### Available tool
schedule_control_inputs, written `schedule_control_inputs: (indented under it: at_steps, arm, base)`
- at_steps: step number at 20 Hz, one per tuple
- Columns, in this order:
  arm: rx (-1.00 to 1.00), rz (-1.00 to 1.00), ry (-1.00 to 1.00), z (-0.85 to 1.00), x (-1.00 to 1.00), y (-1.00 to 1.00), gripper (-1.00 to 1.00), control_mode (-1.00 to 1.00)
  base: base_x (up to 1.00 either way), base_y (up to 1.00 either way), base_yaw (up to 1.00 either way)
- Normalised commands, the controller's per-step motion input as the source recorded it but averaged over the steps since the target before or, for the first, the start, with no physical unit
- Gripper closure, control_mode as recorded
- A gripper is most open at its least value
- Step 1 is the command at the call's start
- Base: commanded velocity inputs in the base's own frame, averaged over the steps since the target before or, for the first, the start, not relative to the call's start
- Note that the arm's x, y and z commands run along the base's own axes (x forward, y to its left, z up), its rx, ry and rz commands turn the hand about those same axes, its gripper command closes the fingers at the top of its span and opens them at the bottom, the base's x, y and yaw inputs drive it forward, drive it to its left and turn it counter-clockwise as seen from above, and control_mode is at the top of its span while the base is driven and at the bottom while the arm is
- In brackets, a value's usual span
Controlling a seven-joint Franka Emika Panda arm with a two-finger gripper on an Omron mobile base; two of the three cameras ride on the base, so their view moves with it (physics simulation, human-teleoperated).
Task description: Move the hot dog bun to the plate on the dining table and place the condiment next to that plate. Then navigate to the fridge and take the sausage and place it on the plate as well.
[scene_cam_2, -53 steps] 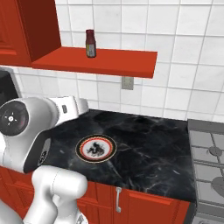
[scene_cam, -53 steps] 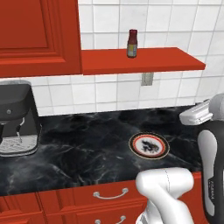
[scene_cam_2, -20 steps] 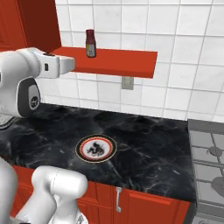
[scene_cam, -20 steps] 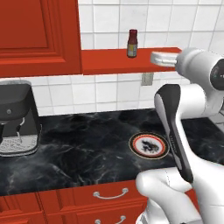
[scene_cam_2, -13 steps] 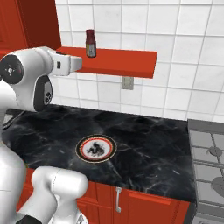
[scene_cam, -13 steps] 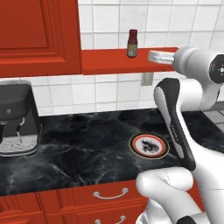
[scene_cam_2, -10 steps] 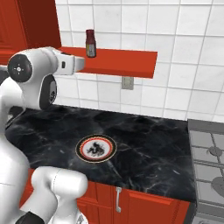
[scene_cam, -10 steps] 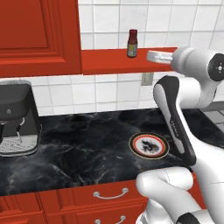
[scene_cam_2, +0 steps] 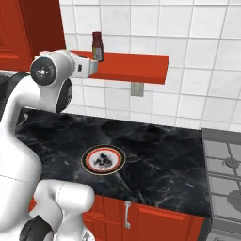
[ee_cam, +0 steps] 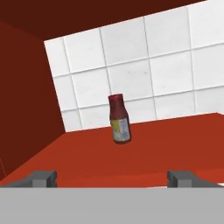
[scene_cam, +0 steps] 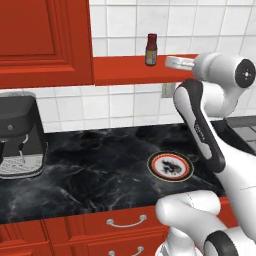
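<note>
The condiment (scene_cam: pixel 151 49) (scene_cam_2: pixel 97 46) is a small upright bottle with a dark red cap and a pale label. It stands on a red wall shelf (scene_cam: pixel 125 70) (scene_cam_2: pixel 136 66). In the hand view the condiment (ee_cam: pixel 119 119) stands straight ahead on the shelf, some way beyond the fingertips. My gripper (ee_cam: pixel 111 178) is open, its tips wide apart with nothing between them. The hand (scene_cam: pixel 176 62) (scene_cam_2: pixel 89 67) is raised to shelf height, just off the shelf's front edge and short of the bottle. The hot dog bun, the plate, the dining table, the fridge and the sausage are out of view.
A small white plate with a dark and orange rim (scene_cam: pixel 170 166) (scene_cam_2: pixel 103 160) lies on the black marble wall counter (scene_cam: pixel 90 175). A coffee machine (scene_cam: pixel 19 135) stands at its left, a stove (scene_cam_2: pixel 223 169) at its right. A red upper cabinet (scene_cam: pixel 45 35) hangs beside the shelf.
The arm has swung up from low over the counter to shelf height. Over the last second the hand crept closer to the bottle. The jaws stayed open.
</note>
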Motion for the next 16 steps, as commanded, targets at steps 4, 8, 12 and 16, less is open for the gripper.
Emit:
schedule_control_inputs:
  at_steps: [4, 8, 12, 16]
  arm:
    - [-0.06, 0.0, 0.05, 0.29, 0.36, 0.09, -1.0, -1.0]
    - [-0.06, 0.0, 0.04, 0.26, 0.28, 0.07, -1.0, -1.0]
    - [-0.14, 0.0, 0.0, 0.07, 0.18, -0.05, -1.0, -1.0]
    - [-0.11, 0.0, 0.0, 0.0, 0.28, -0.05, -1.0, -1.0]
  base:
    - [0.0, 0.0, 0.0]
    - [0.0, 0.0, 0.0]
    - [0.0, 0.0, 0.0]
    - [0.0, 0.0, 0.0]
